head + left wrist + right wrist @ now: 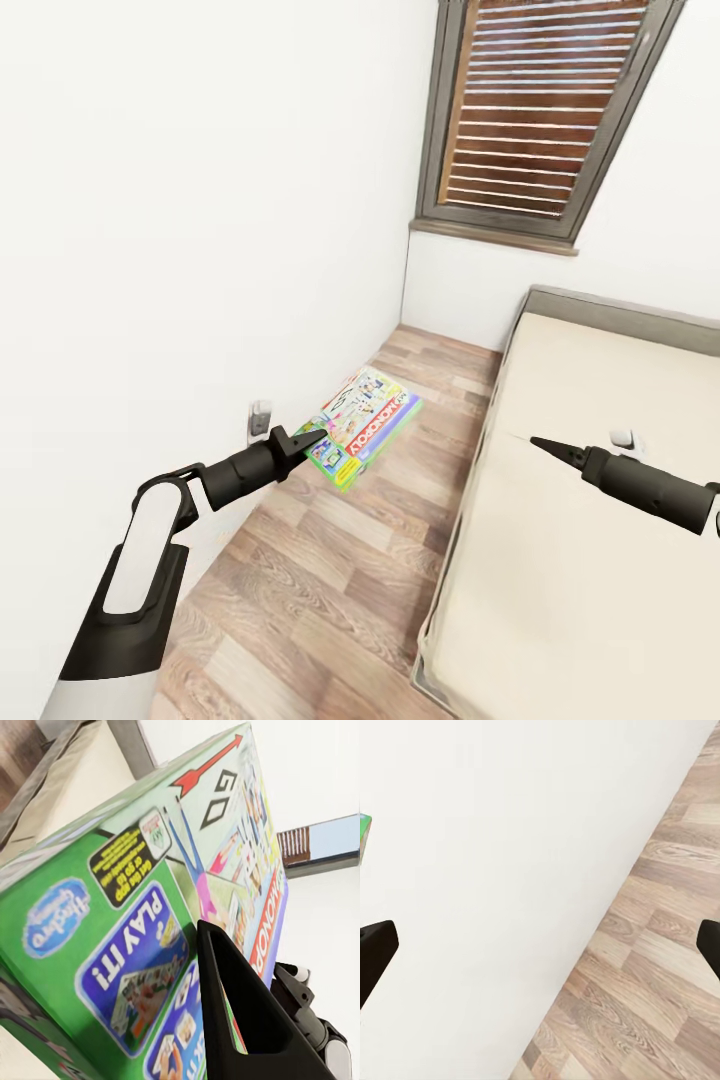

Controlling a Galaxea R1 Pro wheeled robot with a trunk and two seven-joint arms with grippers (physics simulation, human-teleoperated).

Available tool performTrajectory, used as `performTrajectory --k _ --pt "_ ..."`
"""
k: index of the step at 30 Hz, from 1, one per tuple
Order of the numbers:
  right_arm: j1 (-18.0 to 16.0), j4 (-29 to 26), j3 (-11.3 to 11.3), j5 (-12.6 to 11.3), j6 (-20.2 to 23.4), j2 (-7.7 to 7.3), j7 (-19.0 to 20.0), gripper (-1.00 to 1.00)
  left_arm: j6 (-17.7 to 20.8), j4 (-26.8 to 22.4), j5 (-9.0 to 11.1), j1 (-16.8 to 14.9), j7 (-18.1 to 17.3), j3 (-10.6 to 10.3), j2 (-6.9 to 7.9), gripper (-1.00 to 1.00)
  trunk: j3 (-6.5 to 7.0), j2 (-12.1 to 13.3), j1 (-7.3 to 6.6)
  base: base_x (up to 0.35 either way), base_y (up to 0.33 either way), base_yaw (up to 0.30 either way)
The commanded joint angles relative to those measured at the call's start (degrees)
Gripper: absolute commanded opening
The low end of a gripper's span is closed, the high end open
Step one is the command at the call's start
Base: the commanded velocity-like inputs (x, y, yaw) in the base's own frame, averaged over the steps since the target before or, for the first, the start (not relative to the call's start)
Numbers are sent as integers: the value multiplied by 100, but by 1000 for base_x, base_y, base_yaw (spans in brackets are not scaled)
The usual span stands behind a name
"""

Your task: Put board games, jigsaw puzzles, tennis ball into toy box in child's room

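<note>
The white-and-green Monopoly board game [367, 425] hangs tilted in the air above the wood floor, between the white wall and the bed [600, 580]. My left gripper [318, 436] is shut on its near green corner. The left wrist view shows the box lid [142, 907] close up, with one black finger [240, 1012] lying across it. Over the cream mattress, my right gripper [540, 443] holds nothing. In the right wrist view its fingertips [375, 949] stand wide apart at the frame's edges, so it is open. A green sliver of the box [364, 832] shows there too.
A window with wooden blinds [540, 110] is set in the far wall. A small grey-white part of my left gripper shows against the left wall. The strip of plank floor [330, 580] between wall and bed is narrow.
</note>
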Motion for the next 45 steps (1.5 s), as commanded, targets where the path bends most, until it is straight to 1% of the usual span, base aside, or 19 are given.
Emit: performTrajectory --k 1,16,24,35,45 --pt "-4 -1 -9 44 24 -1 52 100 36 -3 16 -5 17 12 -7 -100 -2 -10 3 0 0 191" --pt "-4 -1 -9 44 24 -4 47 100 36 -2 16 -7 17 12 -7 -100 120 -10 3 0 0 191" --pt "-4 -1 -9 44 24 -2 -53 100 36 -3 12 -4 17 12 -7 -100 184 -10 3 0 0 191" --pt "-4 -1 -9 44 24 -1 -90 100 32 -4 15 0 11 12 -7 -100 273 -10 3 0 0 191" --pt "-4 -1 -3 44 24 1 -96 100 -47 -4 -5 104 -39 18 -1 -100 354 -10 3 0 0 191"
